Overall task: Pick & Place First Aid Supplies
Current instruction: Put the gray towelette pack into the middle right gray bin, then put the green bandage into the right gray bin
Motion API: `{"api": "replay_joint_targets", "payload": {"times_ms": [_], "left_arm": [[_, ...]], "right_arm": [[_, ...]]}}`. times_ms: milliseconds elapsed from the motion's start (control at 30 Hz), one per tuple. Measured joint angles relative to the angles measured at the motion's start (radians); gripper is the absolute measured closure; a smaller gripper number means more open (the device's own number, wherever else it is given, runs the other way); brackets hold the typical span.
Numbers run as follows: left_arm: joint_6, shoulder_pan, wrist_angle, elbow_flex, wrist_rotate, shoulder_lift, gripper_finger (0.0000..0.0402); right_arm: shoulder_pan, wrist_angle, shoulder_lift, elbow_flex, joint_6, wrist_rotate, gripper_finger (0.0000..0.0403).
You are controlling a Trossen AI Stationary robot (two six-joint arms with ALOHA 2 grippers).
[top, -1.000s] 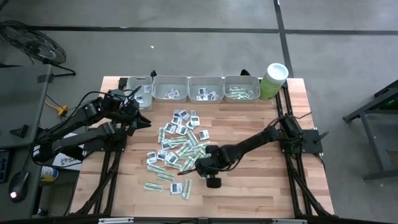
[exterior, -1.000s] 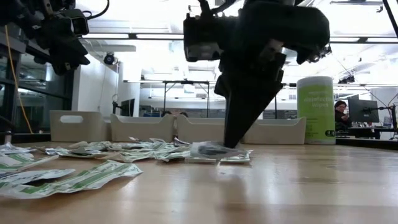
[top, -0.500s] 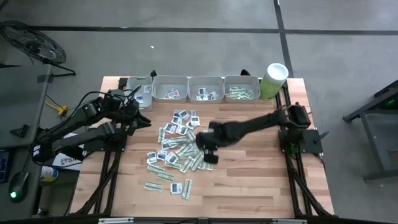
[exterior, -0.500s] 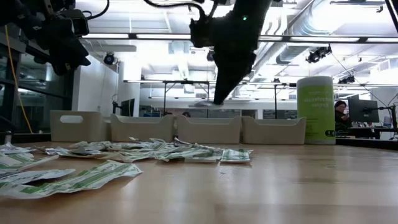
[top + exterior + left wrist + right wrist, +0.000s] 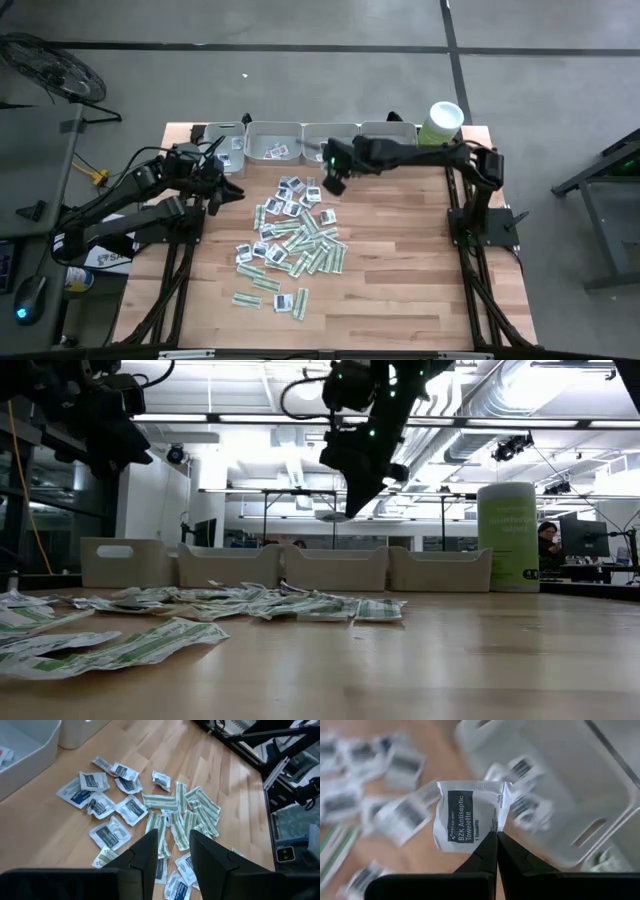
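Note:
The first aid supplies [image 5: 290,235] lie as a loose pile of small flat sachets on the wooden table, also seen in the left wrist view [image 5: 150,810]. One white squarish sachet [image 5: 470,815] printed "BZK Antiseptic Towelette" is up in the air, with my right gripper [image 5: 496,840] shut on it. That gripper [image 5: 331,182] hangs just in front of the grey trays [image 5: 330,143], high over the table in the low view [image 5: 350,495]. My left gripper [image 5: 172,852] stands open, with nothing between its fingers, over bare wood to the left of the pile. My right gripper pinches the sachet's edge [image 5: 492,831] between its two fingertips. The fingers slant down from above. The sachet is lifted clear of the table and sticks out beyond the fingertips, its printed face toward the wrist camera; in the low view it shows as a thin sliver [image 5: 333,516].
Several grey trays [image 5: 272,143] stand in a row along the far edge, with sachets inside [image 5: 530,805]. A tall pale green tub [image 5: 440,125] with a white lid stands at the far right. Bare wood lies right of the pile [image 5: 410,260].
My right gripper has risen from the pile's near side with the white sachet and swung toward the far edge, up to the trays, turning as it went. The sachet has come clear of the table. The pile has stayed in place.

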Motion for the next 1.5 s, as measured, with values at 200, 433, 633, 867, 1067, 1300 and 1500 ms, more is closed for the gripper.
{"api": "replay_joint_targets", "payload": {"times_ms": [200, 433, 633, 867, 1067, 1300, 1500], "left_arm": [[-0.019, 0.000, 0.050, 0.000, -0.007, 0.000, 0.0289], [-0.040, 0.000, 0.116, 0.000, -0.075, 0.000, 0.0289], [-0.047, 0.000, 0.143, 0.000, -0.126, 0.000, 0.0289], [-0.063, 0.000, 0.174, 0.000, -0.162, 0.000, 0.0289], [-0.067, 0.000, 0.173, 0.000, -0.172, 0.000, 0.0289], [-0.067, 0.000, 0.172, 0.000, -0.183, 0.000, 0.0289], [-0.067, 0.000, 0.170, 0.000, -0.183, 0.000, 0.0289]], "right_arm": [[-0.124, 0.111, 0.003, 0.001, -0.006, -0.008, 0.0402], [-0.211, 0.204, 0.054, 0.002, 0.029, -0.125, 0.0402], [-0.231, 0.213, 0.090, 0.002, 0.028, -0.148, 0.0403], [-0.241, 0.215, 0.092, 0.002, -0.002, -0.166, 0.0403], [-0.244, 0.210, 0.092, 0.002, -0.006, -0.168, 0.0379], [-0.251, 0.200, 0.092, 0.002, 0.021, -0.201, 0.0308], [-0.251, 0.133, 0.052, 0.002, 0.015, -0.285, 0.0270]]}}
